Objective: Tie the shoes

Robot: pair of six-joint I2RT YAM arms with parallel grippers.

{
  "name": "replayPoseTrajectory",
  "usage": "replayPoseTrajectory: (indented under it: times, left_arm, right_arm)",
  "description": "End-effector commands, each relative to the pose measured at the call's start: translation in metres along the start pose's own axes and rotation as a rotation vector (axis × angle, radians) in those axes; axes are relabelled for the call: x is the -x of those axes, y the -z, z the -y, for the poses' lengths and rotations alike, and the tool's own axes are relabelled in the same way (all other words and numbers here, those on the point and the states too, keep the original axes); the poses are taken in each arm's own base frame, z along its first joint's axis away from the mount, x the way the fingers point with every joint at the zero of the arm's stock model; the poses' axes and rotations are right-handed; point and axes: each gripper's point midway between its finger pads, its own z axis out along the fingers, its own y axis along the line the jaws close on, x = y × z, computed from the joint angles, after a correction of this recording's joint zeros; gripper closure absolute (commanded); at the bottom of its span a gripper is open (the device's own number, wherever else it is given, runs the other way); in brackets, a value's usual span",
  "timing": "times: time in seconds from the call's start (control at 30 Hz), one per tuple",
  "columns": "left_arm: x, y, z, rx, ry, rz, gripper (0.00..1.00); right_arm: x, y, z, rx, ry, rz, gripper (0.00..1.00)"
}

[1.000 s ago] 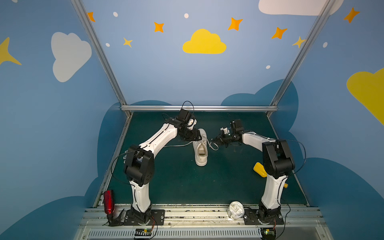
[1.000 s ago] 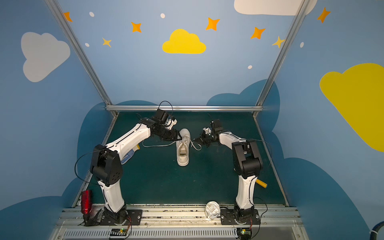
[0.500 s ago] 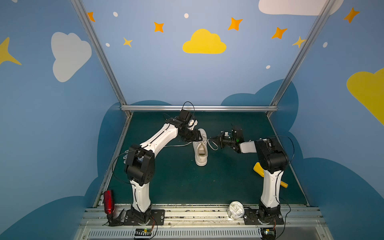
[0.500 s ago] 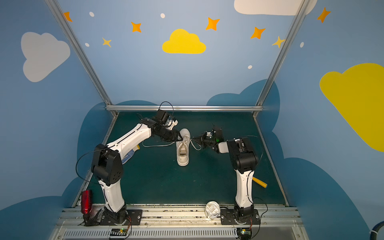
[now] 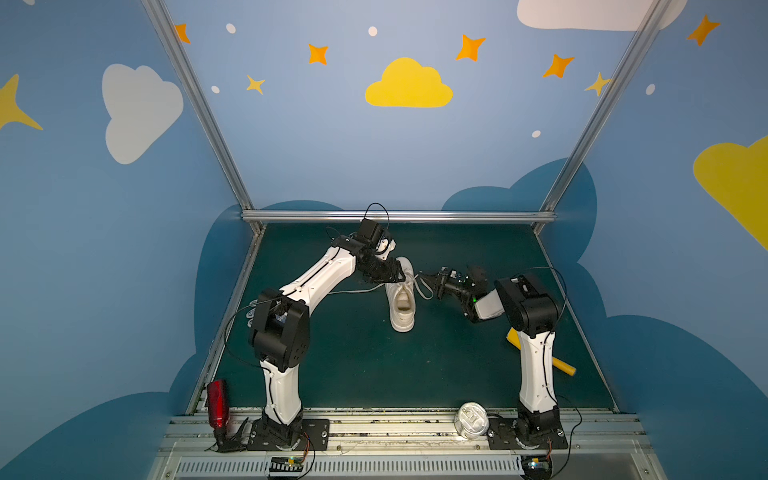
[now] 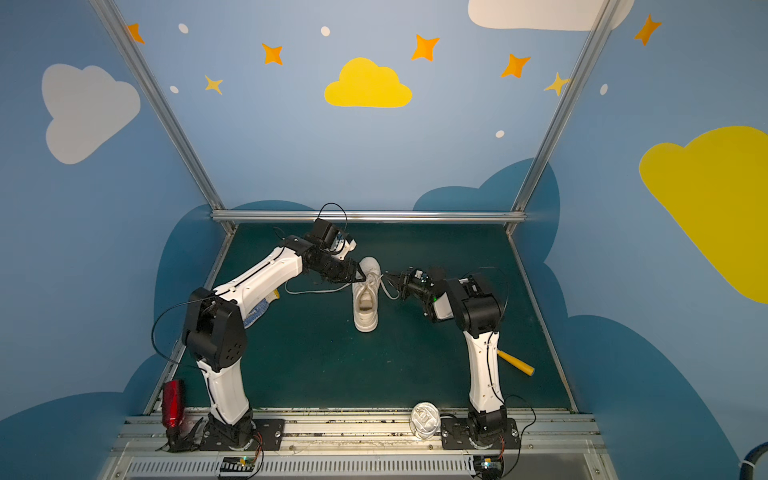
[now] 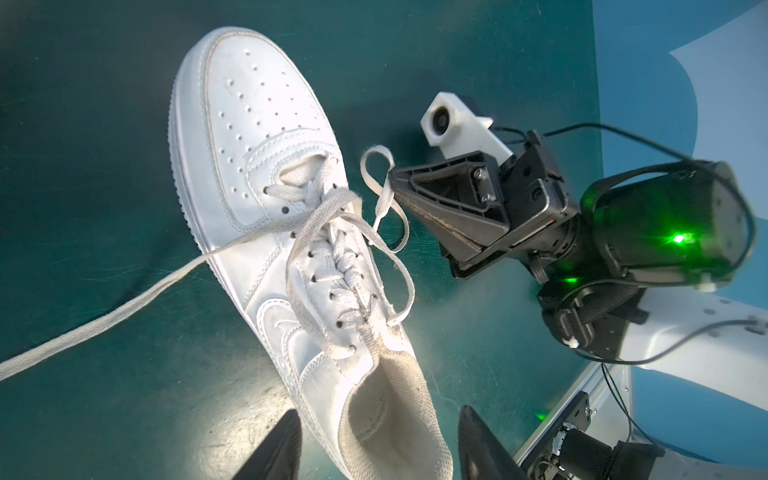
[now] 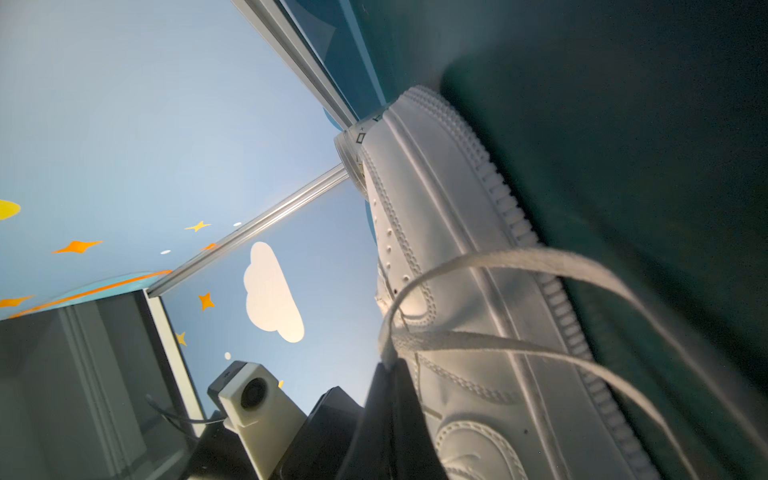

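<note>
Sneaker sits centred on the green mat, toe toward 12 o'clock. Right gripper, reaching in from 3 o'clock, pinches a lace loop tight; left gripper, arm arched from 9 o'clock, hovers half-spread, seemingly empty.

Sneaker: smooth white leather-look upper, perforated toe, raised stitching. Sole: matt, ribbed edge. Laces: flat woven cloth, slightly fuzzy. Lining: coarse beige fabric. Table: dark green, matt, lightly scuffed. Right gripper: matt black plastic. Frame rails: brushed metal.
</note>
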Motion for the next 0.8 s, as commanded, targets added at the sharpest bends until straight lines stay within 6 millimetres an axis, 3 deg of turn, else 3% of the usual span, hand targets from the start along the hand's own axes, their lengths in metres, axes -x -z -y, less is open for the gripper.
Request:
replayPoseTrajectory:
  times: [0.0, 0.77]
  left_arm:
    - [-0.002, -0.001, 0.001, -0.019, 0.009, -0.009, 0.40]
    - [-0.005, -0.004, 0.000, -0.026, 0.014, -0.015, 0.44]
  right_arm:
    - [-0.012, -0.001, -0.012, 0.061, 0.020, -0.028, 1.00]
    - [-0.036, -0.014, 0.007, 0.016, -0.011, -0.088, 1.00]
